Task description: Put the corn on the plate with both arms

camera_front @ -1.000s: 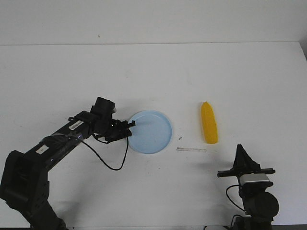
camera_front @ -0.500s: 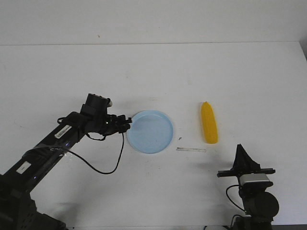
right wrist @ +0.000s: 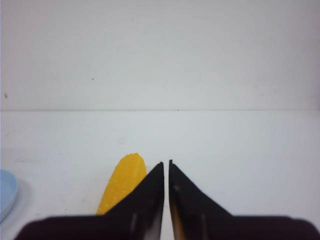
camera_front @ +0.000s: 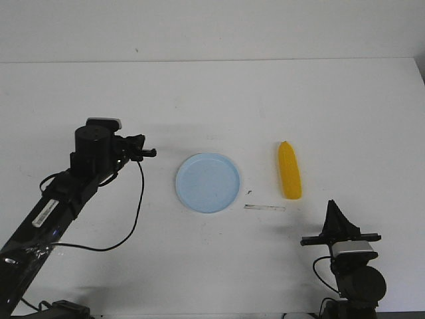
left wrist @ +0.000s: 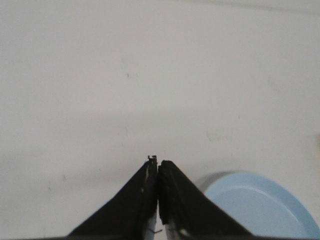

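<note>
The yellow corn lies on the white table, right of the pale blue plate, pointed end away from me. It also shows in the right wrist view, partly behind my right gripper. My left gripper is shut and empty, raised to the left of the plate and clear of it. In the left wrist view the left gripper is closed and the plate's edge shows beside it. My right gripper is shut and empty, near the table's front edge, in front of the corn.
A thin grey strip lies on the table between the plate and the corn, with a small dark speck near it. The table's back edge meets a white wall.
My left gripper has let go of the plate's left rim and pulled back to the left and up. The plate stays flat. The right arm and the corn have not moved.
</note>
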Tool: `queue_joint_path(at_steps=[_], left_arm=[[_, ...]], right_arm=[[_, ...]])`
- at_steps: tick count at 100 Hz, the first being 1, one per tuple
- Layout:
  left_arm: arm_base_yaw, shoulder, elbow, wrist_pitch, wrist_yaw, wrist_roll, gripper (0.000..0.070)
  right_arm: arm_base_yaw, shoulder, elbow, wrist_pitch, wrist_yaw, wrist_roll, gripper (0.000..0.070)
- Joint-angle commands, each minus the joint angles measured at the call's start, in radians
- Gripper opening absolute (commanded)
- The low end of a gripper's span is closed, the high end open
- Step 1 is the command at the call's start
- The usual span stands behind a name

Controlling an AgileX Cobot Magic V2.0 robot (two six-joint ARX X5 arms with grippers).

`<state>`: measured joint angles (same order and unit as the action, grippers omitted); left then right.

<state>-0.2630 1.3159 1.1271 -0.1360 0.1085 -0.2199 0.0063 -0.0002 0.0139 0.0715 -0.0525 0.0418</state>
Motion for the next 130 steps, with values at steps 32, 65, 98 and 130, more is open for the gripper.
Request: queue_joint_path(at_steps=[32, 65, 98, 130], left_arm=[[0.142, -0.339, -0.344, 0.321, -0.002, 0.194, 0.0001], [0.220, -0.682, -0.590, 0.322, -0.002, 0.246, 0.0001], [0.224, -0.962, -0.729, 0.285, -0.002, 0.246, 0.0001], [0.224, -1.091, -0.729, 0.279, 0.000, 0.246, 0.0001]], right_arm=[[0.000, 0.002, -0.001, 0.010, 0.000, 0.009, 0.0015], [0.000, 0.002, -0.001, 0.010, 0.000, 0.010, 0.0015], [0.000, 0.002, -0.001, 0.010, 0.000, 0.009, 0.0015], [0.000, 0.002, -0.001, 0.010, 0.000, 0.010, 0.0015]])
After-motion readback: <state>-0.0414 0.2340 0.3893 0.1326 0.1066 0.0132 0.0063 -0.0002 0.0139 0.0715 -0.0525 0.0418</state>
